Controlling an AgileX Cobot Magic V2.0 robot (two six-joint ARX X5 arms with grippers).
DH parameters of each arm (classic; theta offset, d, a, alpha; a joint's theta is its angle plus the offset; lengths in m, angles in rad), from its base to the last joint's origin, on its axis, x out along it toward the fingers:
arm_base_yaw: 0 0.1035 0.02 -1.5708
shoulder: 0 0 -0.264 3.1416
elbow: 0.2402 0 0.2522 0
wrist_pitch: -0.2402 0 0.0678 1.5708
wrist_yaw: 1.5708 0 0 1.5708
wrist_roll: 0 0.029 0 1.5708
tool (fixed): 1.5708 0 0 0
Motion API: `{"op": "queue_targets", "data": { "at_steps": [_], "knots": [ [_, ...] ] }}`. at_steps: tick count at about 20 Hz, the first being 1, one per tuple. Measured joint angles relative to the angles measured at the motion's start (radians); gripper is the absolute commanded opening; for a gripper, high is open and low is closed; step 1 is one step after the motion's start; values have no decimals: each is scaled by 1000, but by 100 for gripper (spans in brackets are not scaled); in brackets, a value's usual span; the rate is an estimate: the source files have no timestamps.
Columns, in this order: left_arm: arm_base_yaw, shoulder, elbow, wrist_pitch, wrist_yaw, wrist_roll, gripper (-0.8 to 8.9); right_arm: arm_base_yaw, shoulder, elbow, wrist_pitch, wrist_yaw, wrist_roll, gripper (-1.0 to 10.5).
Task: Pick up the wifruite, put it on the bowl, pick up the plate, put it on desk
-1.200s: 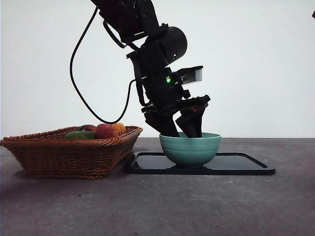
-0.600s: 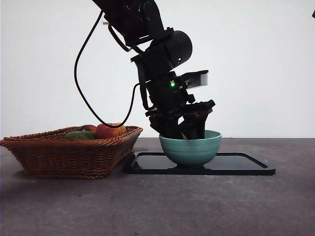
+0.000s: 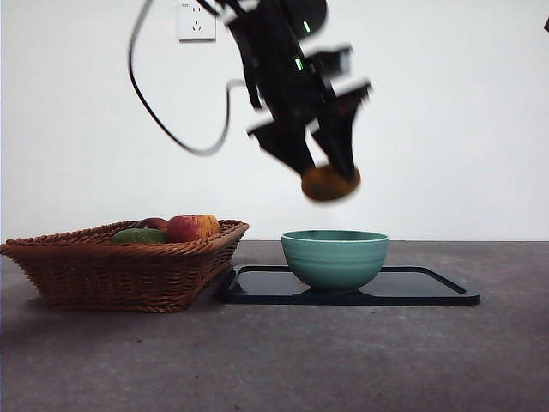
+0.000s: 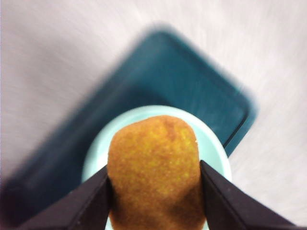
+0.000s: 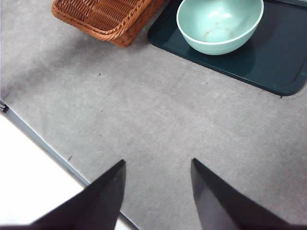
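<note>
clear air over bowl (image 3: 334, 259) | basket (image 3: 129, 262) crowds tray (image 3: 429, 292) on one side | desk (image 3: 343, 360) front open

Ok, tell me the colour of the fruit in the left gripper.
Brownish-orange, speckled skin: the wifruite, shown best in the left wrist view.

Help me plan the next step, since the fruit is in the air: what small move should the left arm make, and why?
Probably move left to the basket and release only over it. The left gripper is shut on the wifruite, high above the bowl, which the left wrist view shows directly beneath. The bowl looks empty in the right wrist view, as the fruit has just been lifted out, and the basket holds the other fruit.
</note>
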Motion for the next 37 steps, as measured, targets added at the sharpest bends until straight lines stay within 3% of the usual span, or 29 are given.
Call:
{"op": "queue_targets", "data": {
  "at_steps": [5,12,16,22,27,31,37],
  "knots": [
    [72,-242,8,-51,12,-91,182,0,0,0,0,0,0,216],
    [248,-554,11,-276,12,-142,182,0,0,0,0,0,-1,216],
    [330,-693,-83,-293,11,-163,182,0,0,0,0,0,-2,216],
    [338,-881,-536,-66,10,-241,182,0,0,0,11,0,-11,216],
    [337,-877,-847,167,-21,-304,182,0,0,0,14,0,-16,216],
    [336,-824,-998,328,-63,-329,183,0,0,0,14,1,-16,216],
    [312,-650,-1024,439,-103,-330,186,0,0,0,14,3,-16,216]
  ]
}}
